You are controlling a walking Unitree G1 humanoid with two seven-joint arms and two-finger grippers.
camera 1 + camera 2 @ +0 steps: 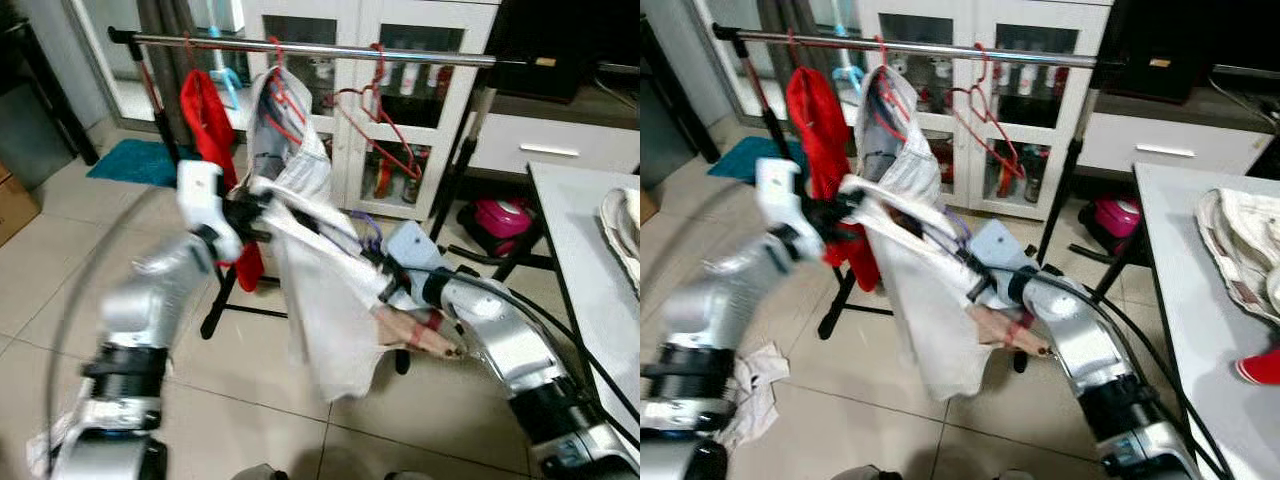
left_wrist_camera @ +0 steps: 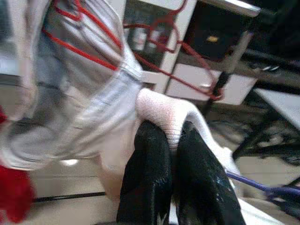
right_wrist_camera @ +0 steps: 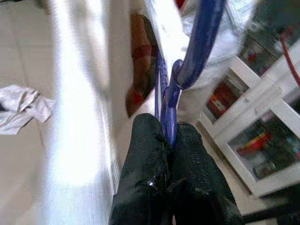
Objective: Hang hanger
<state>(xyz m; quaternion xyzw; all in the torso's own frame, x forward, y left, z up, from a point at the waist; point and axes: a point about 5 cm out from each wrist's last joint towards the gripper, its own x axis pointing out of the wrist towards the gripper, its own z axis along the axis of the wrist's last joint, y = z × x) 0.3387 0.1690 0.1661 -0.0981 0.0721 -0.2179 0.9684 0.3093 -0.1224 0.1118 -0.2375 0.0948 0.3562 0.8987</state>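
- Rail of clothes rack ran across top of head views, from about 10 o'clock to 2 o'clock, in front of white glass-door cabinet.
- Hung on rail: red garment toward 11 o'clock, pale garment on red hanger near 12 o'clock, bare red hanger just past it toward 1 o'clock.
- Left gripper raised at centre-left of head view, fingers pinched tight on fold of white cloth; no gap visible between fingers.
- Right gripper lower, toward 4 o'clock of scene centre, fingers closed on blue hanger; blue wire seen running up from between fingertips.
- Blue hanger sat inside white garment, well below rail and not hooked on it.
- White garment draped between both grippers, hem hanging toward tiled floor; patterned reddish patch on its lower right part.
- Crumpled white cloth lay on floor at about 8 o'clock.
- Pink object on floor near rack's right leg, toward 3 o'clock.
- White table along right edge, with folded light cloth on it.
- Teal mat on floor at about 10 o'clock.
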